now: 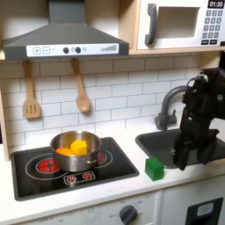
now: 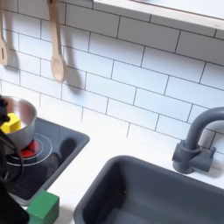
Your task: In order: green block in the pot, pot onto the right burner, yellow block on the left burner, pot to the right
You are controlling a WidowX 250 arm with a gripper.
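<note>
The shiny silver pot [image 1: 76, 149] stands on the black cooktop [image 1: 123, 165], toward the back between the two red burners. Inside it are the yellow block [image 1: 80, 146] and an orange piece [image 1: 64, 151]. The green block [image 1: 155, 168] rests on the white counter between the cooktop and the sink. My gripper [image 1: 182, 160] hangs over the sink, to the right of the green block in the first exterior view, holding nothing that I can see; its dark fingers blur together. In the second exterior view the pot [image 2: 21, 120] with the yellow block [image 2: 10, 126] is at far left, the green block [image 2: 42, 207] at the bottom.
A dark sink [image 1: 180, 145] with a grey faucet [image 1: 171, 101] lies right of the cooktop; in the second exterior view the sink [image 2: 149, 188] and faucet [image 2: 197, 144] are at right. Wooden utensils [image 1: 81, 92] hang on the tiled wall under the range hood [image 1: 66, 39]. A microwave [image 1: 180, 22] sits above.
</note>
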